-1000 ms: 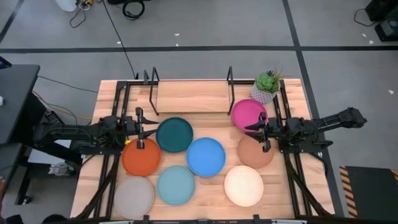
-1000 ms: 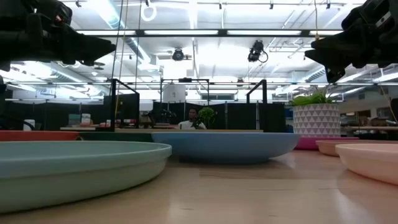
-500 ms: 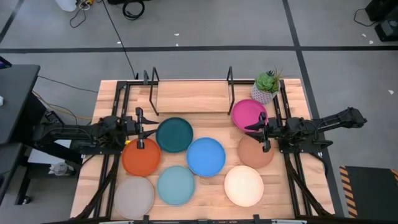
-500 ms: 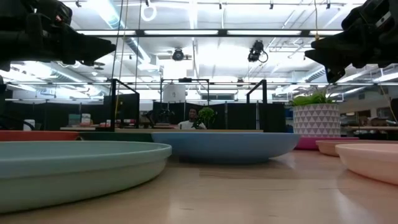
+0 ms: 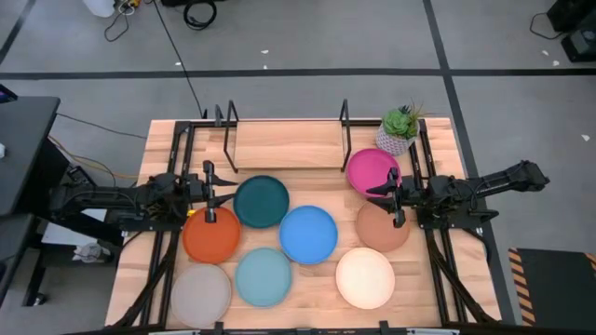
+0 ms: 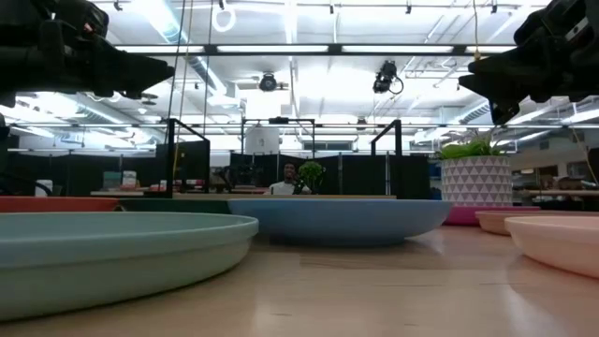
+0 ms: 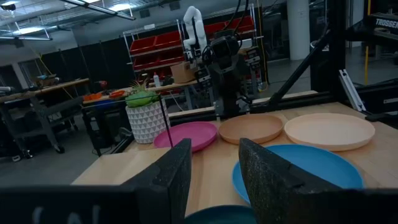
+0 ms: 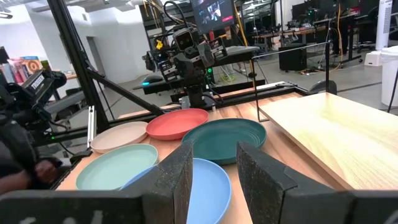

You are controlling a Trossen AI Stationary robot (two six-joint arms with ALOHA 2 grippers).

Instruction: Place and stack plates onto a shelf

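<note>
Eight plates lie flat on the wooden table: dark teal (image 5: 261, 200), orange (image 5: 211, 234), blue (image 5: 308, 234), light teal (image 5: 264, 276), grey (image 5: 200, 293), cream (image 5: 365, 277), brown (image 5: 382, 226) and magenta (image 5: 372, 171). The shelf (image 5: 284, 144), a light-wood board between black wire uprights, stands at the far edge with nothing on it. My left gripper (image 5: 210, 194) is open above the table between the orange and dark teal plates. My right gripper (image 5: 397, 197) is open between the magenta and brown plates. Both are empty in their wrist views, the left (image 7: 214, 168) and the right (image 8: 214, 165).
A small potted green plant (image 5: 399, 128) in a white pot stands at the far right, beside the shelf and the magenta plate. Black frame rails (image 5: 172, 186) run along the table's left and right sides. Bare wood shows between the shelf and the plates.
</note>
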